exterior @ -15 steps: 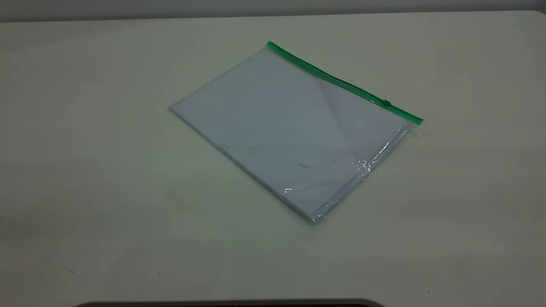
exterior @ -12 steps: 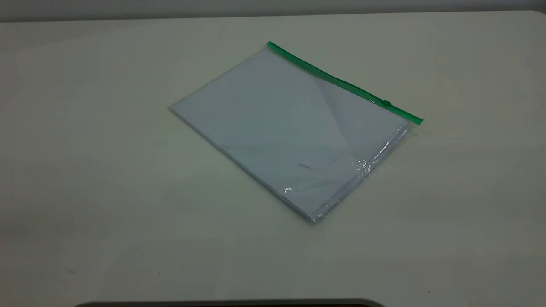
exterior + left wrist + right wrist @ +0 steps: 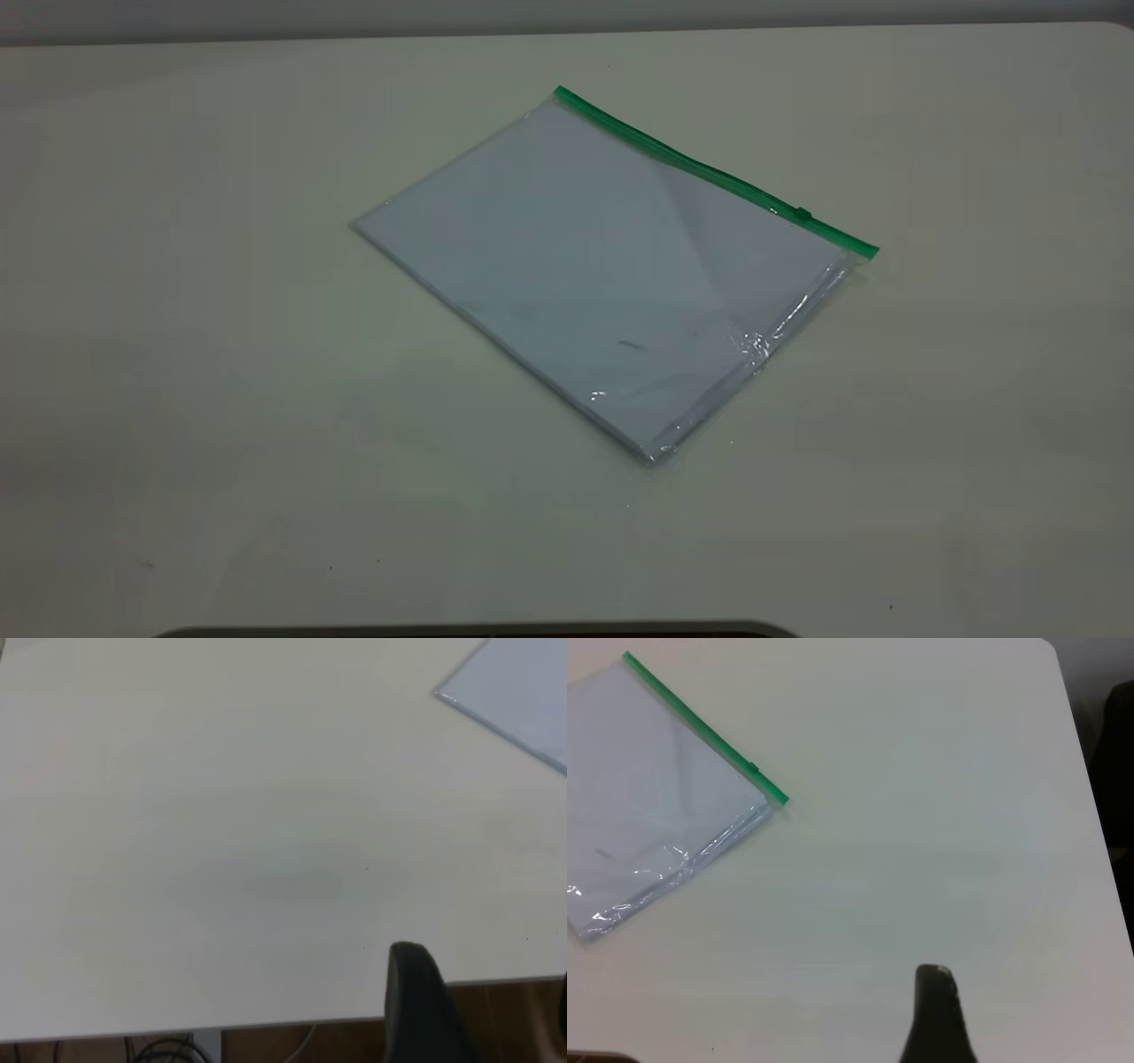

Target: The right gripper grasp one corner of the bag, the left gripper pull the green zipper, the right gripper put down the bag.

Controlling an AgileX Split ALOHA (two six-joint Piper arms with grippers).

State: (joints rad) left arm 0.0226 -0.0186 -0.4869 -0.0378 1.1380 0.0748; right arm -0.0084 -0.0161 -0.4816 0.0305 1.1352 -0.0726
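**Two pincers well off the bag, nothing grasped yet**

Flat on the pale surface [image 3: 177,354] lies the bag [image 3: 585,266], white paper showing through the clear plastic. The green zipper [image 3: 709,173] runs along the bag's far long edge, its small slider [image 3: 803,213] near the right-hand end.

Neither arm shows in the exterior view. The right pincer [image 3: 939,1019] appears only as one dark fingertip, well apart from the bag's green-edged corner; the left pincer [image 3: 421,1001] likewise, well away from the bag's opposite corner. How far the right is open cannot be told, the left is part open, and neither holds anything.

Risks, as I judge them: the bag lies flush, so a shallow approach could skid the slick plastic aside instead of pinching a corner. Gripping too near the slider could block the zipper pull.
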